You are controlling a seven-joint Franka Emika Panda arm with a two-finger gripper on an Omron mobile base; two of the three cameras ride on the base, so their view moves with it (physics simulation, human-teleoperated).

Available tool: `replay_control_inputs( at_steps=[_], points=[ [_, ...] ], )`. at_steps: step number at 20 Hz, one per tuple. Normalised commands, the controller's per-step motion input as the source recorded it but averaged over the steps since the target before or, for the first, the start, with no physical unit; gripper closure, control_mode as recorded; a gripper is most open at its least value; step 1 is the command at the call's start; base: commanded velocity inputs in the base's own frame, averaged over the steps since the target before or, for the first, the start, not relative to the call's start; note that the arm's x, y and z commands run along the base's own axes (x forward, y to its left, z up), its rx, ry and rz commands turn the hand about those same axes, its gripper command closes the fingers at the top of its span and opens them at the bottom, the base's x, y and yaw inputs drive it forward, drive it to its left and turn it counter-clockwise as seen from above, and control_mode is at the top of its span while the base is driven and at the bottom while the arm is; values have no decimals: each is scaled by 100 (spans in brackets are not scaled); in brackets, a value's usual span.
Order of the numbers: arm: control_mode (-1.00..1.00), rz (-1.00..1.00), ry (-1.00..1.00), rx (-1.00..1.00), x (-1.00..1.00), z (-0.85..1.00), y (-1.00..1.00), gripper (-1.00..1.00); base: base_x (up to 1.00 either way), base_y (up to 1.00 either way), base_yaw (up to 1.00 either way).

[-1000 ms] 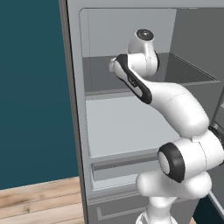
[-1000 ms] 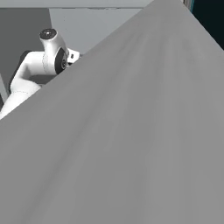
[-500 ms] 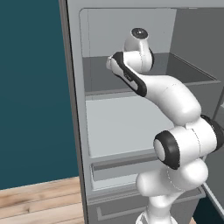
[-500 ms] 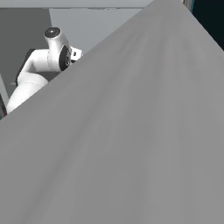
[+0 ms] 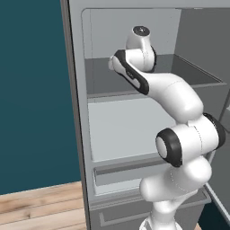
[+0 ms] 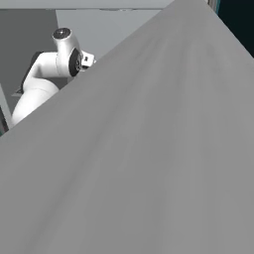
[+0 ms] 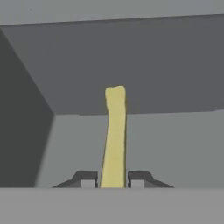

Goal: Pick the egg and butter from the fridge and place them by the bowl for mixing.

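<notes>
With its two dark fingertips pressed against either side, the tool [image 7: 113, 179] grips the thin pale yellow butter stick [image 7: 114, 135] inside the tall grey fridge [image 5: 130, 130], above the upper shelf. Recommended handling: withdraw straight outward, level, clear of the shelf edge and door.

arm: raised, elbow bent, wrist extended forward | gripper [image 7: 113, 180]: fingers closed tight on a held item

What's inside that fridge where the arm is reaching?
Inside the fridge, on the upper shelf, a yellow butter stick stands between the gripper fingertips. The arm hides part of that shelf, so anything behind it cannot be seen.
</notes>
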Motion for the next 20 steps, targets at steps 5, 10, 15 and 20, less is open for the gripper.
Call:
replay_control_inputs(
  at_steps=[5,10,15,20],
  points=[
    [-100,0,0,0,0,-14,0,100,0,0,0],
    [-100,0,0,0,-22,-14,0,100,0,0,0],
    [-100,0,0,0,-60,-8,0,100,0,0,0],
    [-100,0,-1,0,-86,-1,-4,100,0,0,0]
  ],
)
